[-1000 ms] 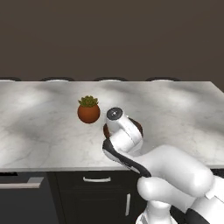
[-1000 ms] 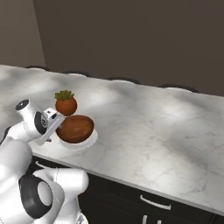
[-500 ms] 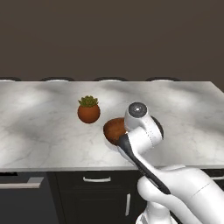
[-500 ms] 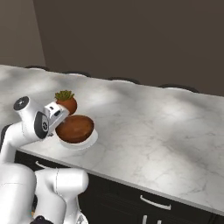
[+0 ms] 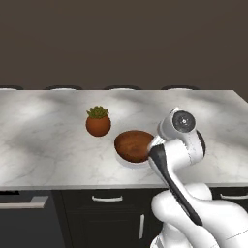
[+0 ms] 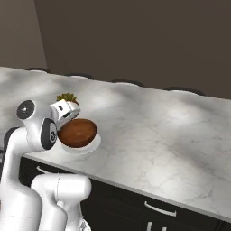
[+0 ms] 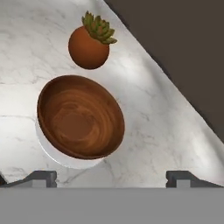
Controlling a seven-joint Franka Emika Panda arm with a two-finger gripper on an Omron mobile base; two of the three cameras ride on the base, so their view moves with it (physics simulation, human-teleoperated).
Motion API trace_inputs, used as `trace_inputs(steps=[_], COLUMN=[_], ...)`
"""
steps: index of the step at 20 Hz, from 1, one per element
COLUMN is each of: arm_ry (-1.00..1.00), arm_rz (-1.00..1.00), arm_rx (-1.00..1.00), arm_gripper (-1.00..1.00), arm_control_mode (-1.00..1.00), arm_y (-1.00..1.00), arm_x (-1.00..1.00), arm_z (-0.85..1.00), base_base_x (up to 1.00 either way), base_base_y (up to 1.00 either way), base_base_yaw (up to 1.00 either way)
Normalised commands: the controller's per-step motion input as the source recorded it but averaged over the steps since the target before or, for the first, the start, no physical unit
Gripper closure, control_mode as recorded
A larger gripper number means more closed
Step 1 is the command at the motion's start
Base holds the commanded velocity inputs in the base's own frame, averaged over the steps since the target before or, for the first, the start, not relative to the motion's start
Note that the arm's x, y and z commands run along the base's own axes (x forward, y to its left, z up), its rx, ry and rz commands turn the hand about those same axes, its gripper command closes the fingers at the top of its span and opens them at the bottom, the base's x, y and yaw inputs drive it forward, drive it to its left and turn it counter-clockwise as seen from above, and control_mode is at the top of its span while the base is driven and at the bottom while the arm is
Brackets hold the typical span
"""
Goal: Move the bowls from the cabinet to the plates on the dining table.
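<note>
Reddish-brown bowl [image 7: 80, 116] is sitting on its plate [image 7: 52, 151] near the counter's [image 7: 166, 131] front edge; gripper [image 7: 111, 177], jaws apart and empty, should be lifting straight clear.

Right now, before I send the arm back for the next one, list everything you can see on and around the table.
wooden bowl: one, glossy reddish-brown, sitting on the plate near the table's front edge.
plate: one, white, under the bowl, rim showing at one side.
potted succulent: one, green leaves in a round terracotta pot, beside the bowl, apart from it.
dining table: one, grey-white marble top, dark base with silver handles.
chair backs: four, dark, along the table's far edge.
gripper: one, dark fingertips spread open, holding nothing, drawn back from the bowl.
</note>
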Motion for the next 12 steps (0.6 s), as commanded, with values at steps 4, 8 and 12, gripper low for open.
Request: trace_inputs(steps=[4, 8, 12], arm_ry=[-0.18, -0.16, -0.15], arm_rz=[-0.09, -0.07, -0.05], arm_rx=[0.16, 0.15, 0.19], arm_gripper=[-1.0, -1.0, -1.0], arm_control_mode=[-1.0, -1.0, -1.0], arm_y=[-0.23, -0.01, 0.0], arm_x=[-0.02, 0.0, -0.03], arm_z=[0.83, 0.72, 0.71], base_base_x=[0.0, 0.0, 0.0], base_base_y=[0.0, 0.0, 0.0], base_base_yaw=[0.0, 0.0, 0.0])
